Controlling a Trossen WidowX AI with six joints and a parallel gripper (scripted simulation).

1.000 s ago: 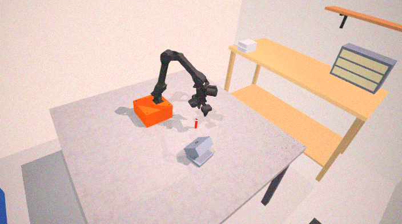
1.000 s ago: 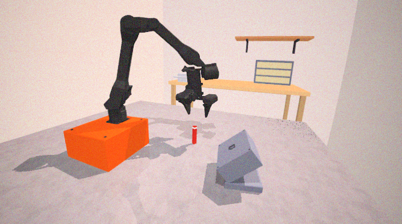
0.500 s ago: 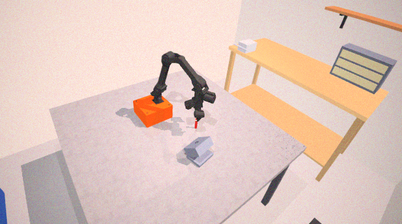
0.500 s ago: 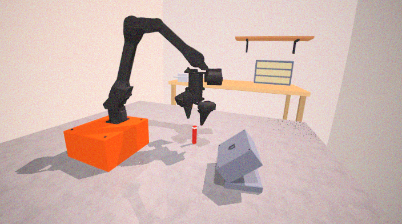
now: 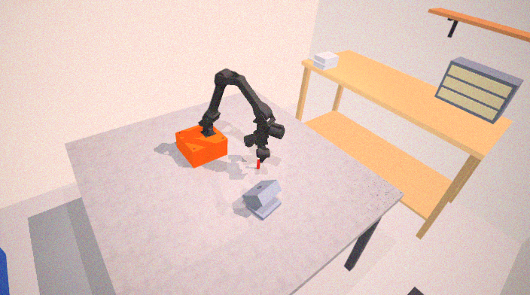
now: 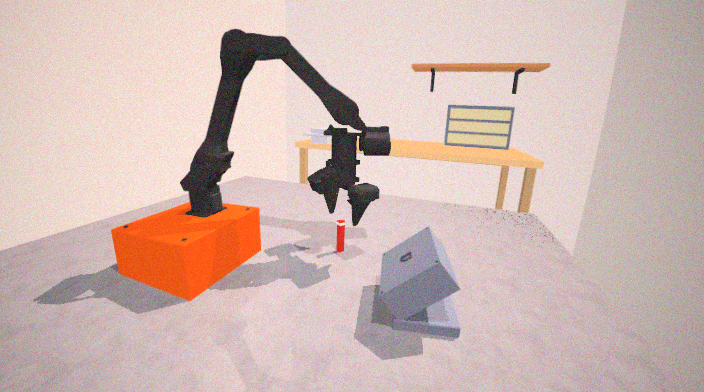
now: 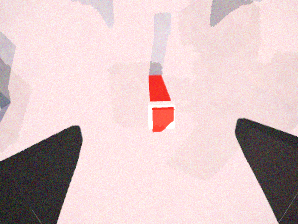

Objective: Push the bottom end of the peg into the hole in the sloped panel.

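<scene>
A red peg (image 5: 257, 164) (image 6: 340, 238) (image 7: 159, 89) with a white band near its top stands upright on the table. In the wrist view its top looks square with one corner cut off. My gripper (image 6: 343, 218) (image 7: 160, 129) is open and points down above the peg. In the wrist view the peg's top shows midway between the fingertips, and the fingers touch nothing. The grey-blue sloped panel (image 5: 262, 194) (image 6: 415, 273) stands on its base to the right of the peg. Its hole (image 5: 259, 187) (image 6: 405, 257) is a small dark D-like outline in the sloped face.
The orange base block (image 5: 202, 147) (image 6: 186, 252) carries the arm on the table (image 5: 175, 214) (image 6: 290, 335). A wooden bench (image 5: 391, 89) (image 6: 430, 154) with a drawer unit (image 5: 476, 90) (image 6: 479, 126) stands behind. A shelf (image 5: 480, 24) (image 6: 480, 67) hangs on the wall.
</scene>
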